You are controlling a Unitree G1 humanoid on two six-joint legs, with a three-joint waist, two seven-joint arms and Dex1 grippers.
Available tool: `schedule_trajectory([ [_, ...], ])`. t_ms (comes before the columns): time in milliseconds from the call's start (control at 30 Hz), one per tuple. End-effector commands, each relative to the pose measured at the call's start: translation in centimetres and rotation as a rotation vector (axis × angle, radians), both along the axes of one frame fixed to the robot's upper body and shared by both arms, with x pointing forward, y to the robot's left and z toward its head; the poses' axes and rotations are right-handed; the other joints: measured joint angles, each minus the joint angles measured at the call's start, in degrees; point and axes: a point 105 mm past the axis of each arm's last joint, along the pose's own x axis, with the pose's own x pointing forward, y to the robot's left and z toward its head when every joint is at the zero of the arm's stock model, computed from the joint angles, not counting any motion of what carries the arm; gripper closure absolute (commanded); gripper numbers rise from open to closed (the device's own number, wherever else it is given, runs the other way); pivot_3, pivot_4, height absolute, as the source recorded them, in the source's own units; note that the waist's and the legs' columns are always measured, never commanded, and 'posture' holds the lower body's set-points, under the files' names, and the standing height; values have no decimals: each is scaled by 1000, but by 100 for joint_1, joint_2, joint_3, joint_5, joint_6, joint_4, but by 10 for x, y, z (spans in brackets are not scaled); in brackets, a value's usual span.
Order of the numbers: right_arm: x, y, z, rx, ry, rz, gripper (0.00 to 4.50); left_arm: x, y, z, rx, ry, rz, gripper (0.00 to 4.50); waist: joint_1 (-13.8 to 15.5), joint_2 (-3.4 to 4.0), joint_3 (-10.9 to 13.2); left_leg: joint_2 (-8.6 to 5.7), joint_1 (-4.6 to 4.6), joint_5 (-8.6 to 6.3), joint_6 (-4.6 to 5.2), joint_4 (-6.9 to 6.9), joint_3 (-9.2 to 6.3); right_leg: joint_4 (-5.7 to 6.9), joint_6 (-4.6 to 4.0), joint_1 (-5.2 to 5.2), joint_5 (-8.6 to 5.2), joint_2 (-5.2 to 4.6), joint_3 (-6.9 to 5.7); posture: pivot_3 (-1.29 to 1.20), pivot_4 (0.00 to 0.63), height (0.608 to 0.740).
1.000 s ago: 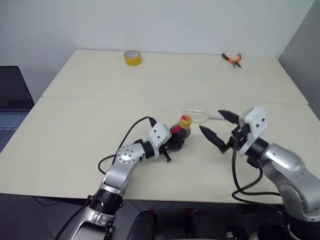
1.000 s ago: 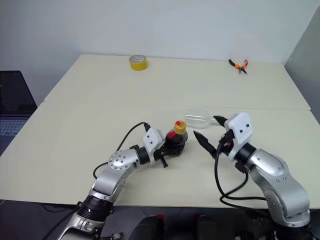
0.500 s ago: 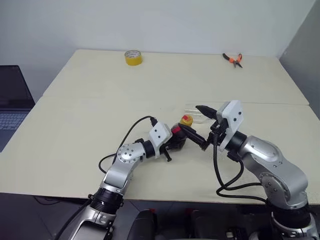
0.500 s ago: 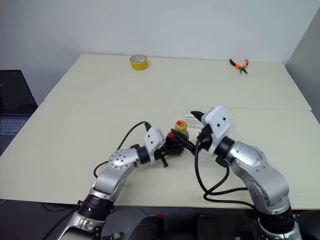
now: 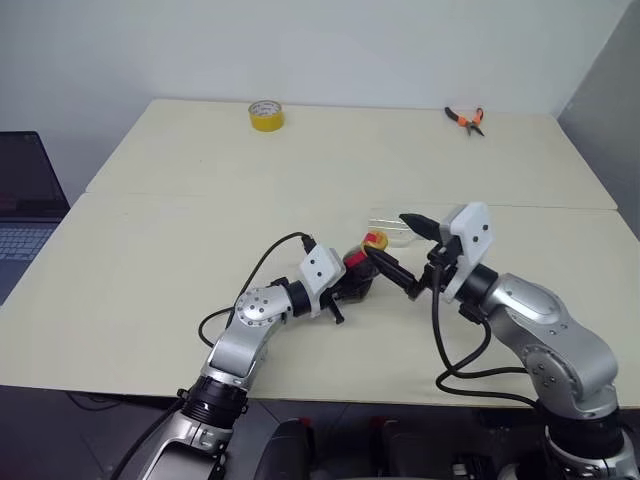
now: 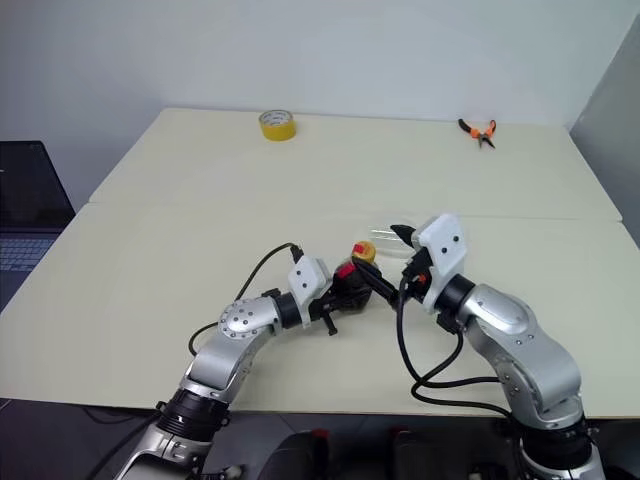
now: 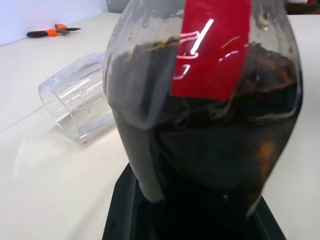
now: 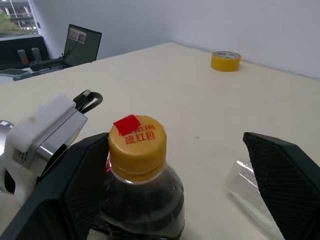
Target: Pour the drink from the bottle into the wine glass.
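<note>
Near the middle of the left eye frame, left claw [image 5: 345, 287] pinching the bottle [image 5: 358, 272] low on its body, bottle upright on the worktop [image 5: 160, 250]. Dark drink [image 7: 210, 150] filling most of the rounded body in the left wrist view, red label [image 7: 212, 45] facing the camera. Yellow cap [image 8: 137, 145] on, with a small red sticker on top.

Just right of centre, right claw [image 5: 404, 255] spread wide, one finger [image 5: 392, 272] reaching in beside the bottle's neck, the other finger [image 5: 417, 224] higher and toward the glass. In the right wrist view, cap standing between the two black fingers, apart from both as far as can be told.

Wine glass [image 5: 392, 226] lying on its side on the worktop just behind the bottle, above centre in the frame, partly hidden by the right claw; bowl [image 7: 80, 102] open toward the camera in the left wrist view, empty.

Roll of yellow tape [image 5: 265, 115] at upper left of the worktop, orange-handled pliers [image 5: 466, 119] at upper right. Laptop [image 5: 25, 200] at the left edge of the frame.
</note>
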Motion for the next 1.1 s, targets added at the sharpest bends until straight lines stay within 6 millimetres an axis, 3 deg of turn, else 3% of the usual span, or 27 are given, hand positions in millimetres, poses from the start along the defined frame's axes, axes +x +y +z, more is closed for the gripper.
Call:
schedule_trajectory([
  [33,-10,-9,12,32,-12,14,0,-2,-3,16,-31,-62,-14,3861,-2,0,0,0,0,0,0,0,0,1,0,0,0,0,1,0,150,740],
  [333,-36,-20,-2,-57,103,132,0,-2,-2,15,-25,-62,-19,3862,0,-1,0,-1,-1,0,1,-1,0,-2,0,2,0,0,-1,0,150,740],
  [433,-28,-9,8,-27,63,119,0,-2,-3,15,-24,-61,-22,3862,-48,-1,0,2,4,0,1,-1,3,2,0,2,0,3,4,0,150,740],
  [633,-11,7,9,11,47,60,0,-2,-4,14,-24,-62,-25,3862,-36,-1,0,6,1,0,0,-3,-2,0,0,0,0,9,0,0,150,740],
  [1000,-2,21,10,38,26,59,0,-4,-4,14,-26,-62,-21,3862,-17,-1,0,-1,-1,0,0,0,1,1,1,-1,0,0,2,0,150,740],
  [1100,-2,21,11,43,21,56,615,-4,-4,14,-25,-61,-20,3862,-17,-1,0,0,-1,0,0,0,1,1,1,-2,0,0,1,0,150,740],
])
